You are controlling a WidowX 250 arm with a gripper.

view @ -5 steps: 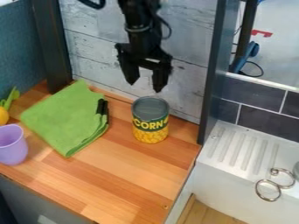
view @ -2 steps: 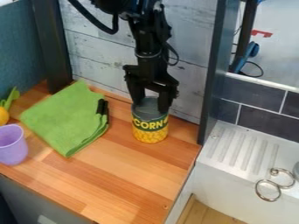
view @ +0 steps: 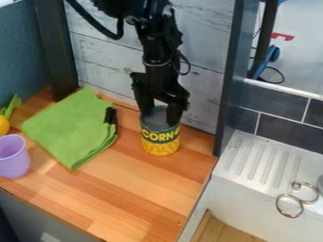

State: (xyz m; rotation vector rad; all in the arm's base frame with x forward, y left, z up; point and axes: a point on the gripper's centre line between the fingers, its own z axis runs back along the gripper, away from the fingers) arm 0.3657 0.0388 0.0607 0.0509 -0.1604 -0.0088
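My gripper [view: 160, 116] hangs straight down at the top of a corn can [view: 160, 137], overlapping its grey lid and upper rim. The can stands upright on the wooden counter [view: 120, 196], near the back wall, with its yellow and green label facing the camera. To the left lies a folded green cloth [view: 66, 125], with black clips or handles [view: 110, 120] at its right edge. A light purple cup [view: 12, 158] is at the far left, beside a partly visible orange-yellow item [view: 3, 125] with a green top.
A whitish plank wall [view: 205, 61] rises close behind the can. A dark upright post [view: 228, 78] stands at the counter's right end. Beyond it are a white ribbed sink drainboard [view: 262, 158] and metal rings [view: 290, 204]. Another dark post [view: 56, 52] is at the back left.
My gripper has come down from above the can to its top, first drifting right and then slightly left. The can has shifted a little left and toward the camera.
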